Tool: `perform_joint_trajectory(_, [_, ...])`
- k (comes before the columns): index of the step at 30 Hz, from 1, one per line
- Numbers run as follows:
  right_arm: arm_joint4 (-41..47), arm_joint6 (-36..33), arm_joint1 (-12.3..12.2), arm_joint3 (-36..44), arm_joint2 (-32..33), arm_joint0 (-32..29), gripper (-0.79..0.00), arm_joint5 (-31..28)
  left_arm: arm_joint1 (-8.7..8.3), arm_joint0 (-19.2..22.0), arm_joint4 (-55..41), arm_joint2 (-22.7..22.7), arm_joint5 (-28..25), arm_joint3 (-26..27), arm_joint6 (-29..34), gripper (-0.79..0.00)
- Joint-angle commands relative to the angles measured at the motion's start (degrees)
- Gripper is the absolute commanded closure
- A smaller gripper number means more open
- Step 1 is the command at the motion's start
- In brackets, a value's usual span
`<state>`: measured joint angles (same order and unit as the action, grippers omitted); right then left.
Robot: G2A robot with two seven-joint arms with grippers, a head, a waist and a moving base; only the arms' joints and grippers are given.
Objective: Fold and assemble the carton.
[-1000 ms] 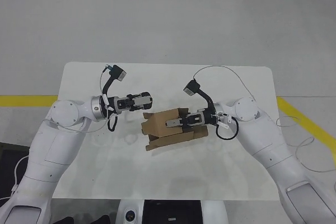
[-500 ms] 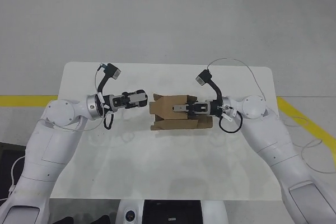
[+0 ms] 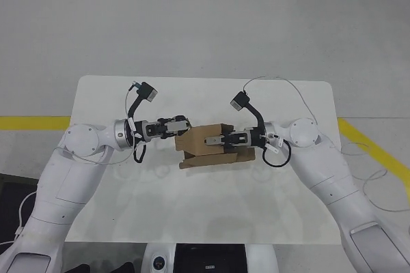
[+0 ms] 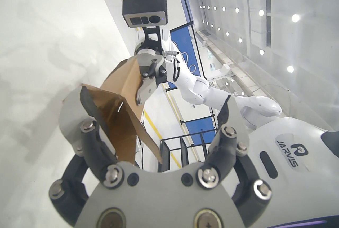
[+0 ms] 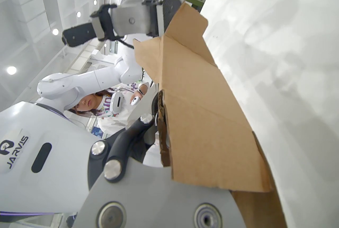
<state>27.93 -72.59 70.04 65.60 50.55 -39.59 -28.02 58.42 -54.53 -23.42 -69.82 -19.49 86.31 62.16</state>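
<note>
A brown cardboard carton [image 3: 208,145], partly folded with loose flaps, is held well above the middle of the white table [image 3: 123,205]. My right gripper [image 3: 216,141] comes in from the right and is shut on the carton's upper wall [image 5: 201,112]; one dark finger [image 5: 161,117] shows against the cardboard edge and the other is hidden behind it. My left gripper [image 3: 180,126] is at the carton's left end, open wide. In the left wrist view an end flap [image 4: 119,109] stands between its fingers, close to one finger [image 4: 79,109], with the right gripper [image 4: 145,86] pinching the wall farther off.
Both arms meet over the table's centre. Bare tabletop lies in front of the carton and toward both side edges. Thin camera cables [image 3: 287,89] loop above the right arm. A yellow floor line [image 3: 27,123] runs past the table.
The right gripper has shifted the carton a little to the right, then slightly back left. The left gripper has stayed near the carton's left end.
</note>
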Motion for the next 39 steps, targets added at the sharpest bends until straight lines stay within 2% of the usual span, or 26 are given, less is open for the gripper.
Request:
perform_joint_trajectory(1, [0.6,-1.8,0.1,0.2,-0.2,0.1,0.000,-0.2,-0.02,0.2,-0.1,-0.2,-0.1,-0.4,0.0,-0.785])
perform_joint_trajectory(6, [1.9,-3.8,0.5,0.8,-1.6,0.4,0.000,0.1,0.01,0.4,-0.8,-0.1,-0.3,-0.4,0.5,-0.785])
perform_joint_trajectory(32, [2.8,-3.5,2.5,-3.1,-5.3,2.9,0.000,-0.2,0.40,0.5,-4.6,1.7,-0.1,0.1,4.0,-0.785])
perform_joint_trajectory(39, [4.5,-2.8,2.5,-3.7,-4.0,3.0,0.000,-0.9,0.48,0.8,-5.0,0.6,0.3,-3.0,0.4,-0.785])
